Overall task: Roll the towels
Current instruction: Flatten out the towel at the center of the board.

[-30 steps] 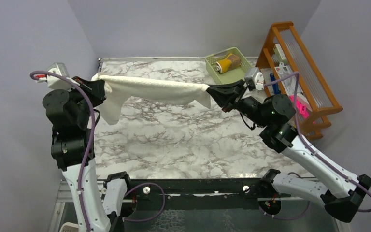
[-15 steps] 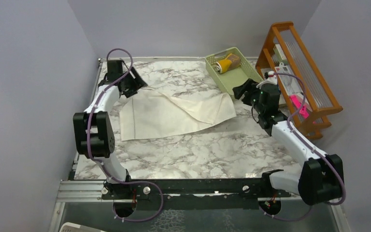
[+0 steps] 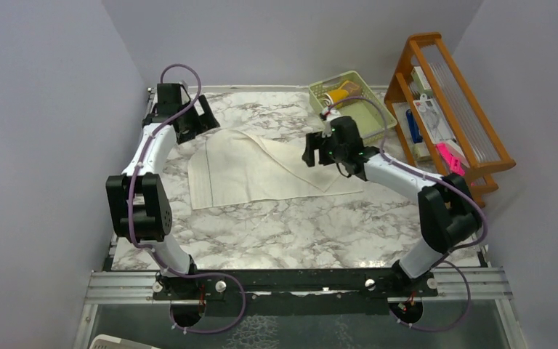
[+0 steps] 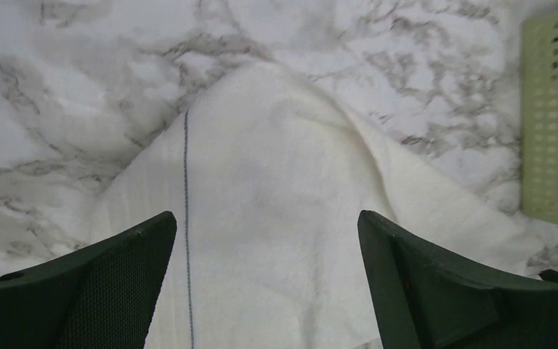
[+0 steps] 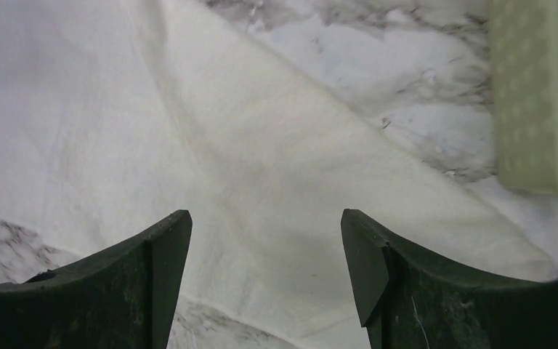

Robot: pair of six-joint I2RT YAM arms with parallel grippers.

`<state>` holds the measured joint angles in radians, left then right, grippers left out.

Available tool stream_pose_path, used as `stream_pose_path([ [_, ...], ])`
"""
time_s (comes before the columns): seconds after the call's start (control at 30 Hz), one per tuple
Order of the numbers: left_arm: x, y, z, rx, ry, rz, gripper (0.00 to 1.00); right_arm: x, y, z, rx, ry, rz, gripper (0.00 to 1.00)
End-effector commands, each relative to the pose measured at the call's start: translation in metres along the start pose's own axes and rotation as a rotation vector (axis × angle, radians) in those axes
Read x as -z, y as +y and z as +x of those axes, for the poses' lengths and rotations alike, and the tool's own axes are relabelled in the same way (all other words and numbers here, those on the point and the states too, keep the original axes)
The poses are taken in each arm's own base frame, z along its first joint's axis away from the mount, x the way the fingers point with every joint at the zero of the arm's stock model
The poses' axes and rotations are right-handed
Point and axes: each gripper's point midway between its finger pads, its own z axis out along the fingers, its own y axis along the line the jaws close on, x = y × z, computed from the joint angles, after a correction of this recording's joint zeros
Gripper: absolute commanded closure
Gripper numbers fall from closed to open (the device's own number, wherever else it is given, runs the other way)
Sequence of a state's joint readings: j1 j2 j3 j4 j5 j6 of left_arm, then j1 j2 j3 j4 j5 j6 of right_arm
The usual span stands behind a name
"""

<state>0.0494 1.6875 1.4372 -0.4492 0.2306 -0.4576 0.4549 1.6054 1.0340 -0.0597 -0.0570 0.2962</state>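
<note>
A cream-white towel (image 3: 261,171) lies spread on the marble table with a diagonal fold across it. My left gripper (image 3: 205,125) hovers open over the towel's far left corner. In the left wrist view the towel (image 4: 276,189), with its thin dark stripe, fills the gap between the wide-apart fingers of the left gripper (image 4: 265,225). My right gripper (image 3: 308,151) is open above the towel's right part. The right wrist view shows the towel (image 5: 261,145) beneath the empty right gripper (image 5: 265,225). A mustard-yellow rolled towel (image 3: 340,92) sits in the basket.
The pale green basket (image 3: 356,74) stands at the back right; its edge shows in the left wrist view (image 4: 556,109) and the right wrist view (image 5: 538,94). A wooden rack (image 3: 479,123) with small items stands against the right wall.
Both grippers have let go of the towel, which went from stretched in the air to lying on the table. The right gripper has moved left over the towel.
</note>
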Motion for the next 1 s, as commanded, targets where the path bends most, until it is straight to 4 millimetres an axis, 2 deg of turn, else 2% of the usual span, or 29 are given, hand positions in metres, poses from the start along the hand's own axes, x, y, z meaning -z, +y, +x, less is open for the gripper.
stream_pose_path([
  [0.0,-0.013,0.067,0.055,-0.015,0.17,-0.185,0.03,-0.006,-0.001,0.052,0.24,0.215,0.091,0.26],
  [0.1,-0.012,0.084,0.065,0.021,0.195,-0.204,0.04,0.003,-0.002,0.075,0.383,0.31,0.177,0.28],
  [0.27,-0.02,0.088,0.068,0.033,0.209,-0.199,0.05,0.015,0.008,0.097,0.519,0.399,0.193,0.31],
  [0.47,-0.029,0.086,0.074,0.048,0.242,-0.167,0.08,0.009,0.021,0.102,0.587,0.421,0.171,0.35],
  [0.67,-0.025,0.089,0.071,0.034,0.221,-0.194,0.08,0.001,0.012,0.1,0.579,0.404,0.255,0.41],
  [0.9,-0.021,0.086,0.07,0.037,0.211,-0.188,0.08,-0.01,0.002,0.111,0.601,0.433,0.3,0.45],
  [0.97,-0.021,0.088,0.072,0.038,0.21,-0.193,0.08,-0.013,0.002,0.11,0.6,0.426,0.3,0.53],
])
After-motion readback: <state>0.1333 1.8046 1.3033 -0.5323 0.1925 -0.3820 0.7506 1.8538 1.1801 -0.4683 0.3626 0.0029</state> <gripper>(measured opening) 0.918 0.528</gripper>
